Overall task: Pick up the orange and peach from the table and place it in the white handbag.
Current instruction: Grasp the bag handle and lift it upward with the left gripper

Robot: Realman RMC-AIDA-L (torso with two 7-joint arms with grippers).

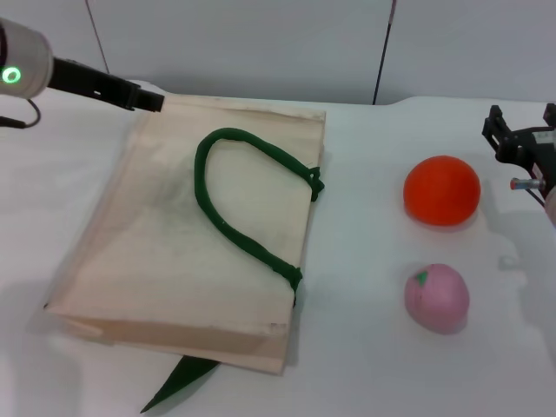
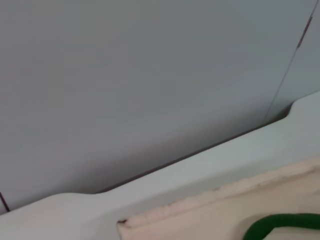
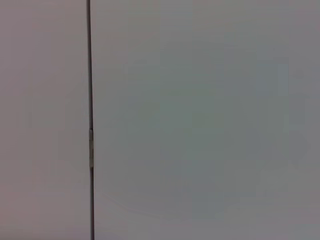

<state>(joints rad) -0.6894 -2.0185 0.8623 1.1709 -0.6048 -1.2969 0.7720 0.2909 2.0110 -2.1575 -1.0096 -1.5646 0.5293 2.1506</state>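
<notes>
Lying flat, white handbag [image 1: 174, 252], orange [image 1: 441, 190] beside peach [image 1: 436, 298], left gripper [image 1: 148, 100] fingers' state unclear and right gripper [image 1: 512, 139] open.

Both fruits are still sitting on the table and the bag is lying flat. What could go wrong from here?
The orange and peach are round and smooth, so either might roll off if a gripper nudges it. The handbag lies flat with its mouth looking closed, so a fruit may just land on top and roll away. The right gripper is near the orange; the left gripper is by the bag's far corner.
</notes>
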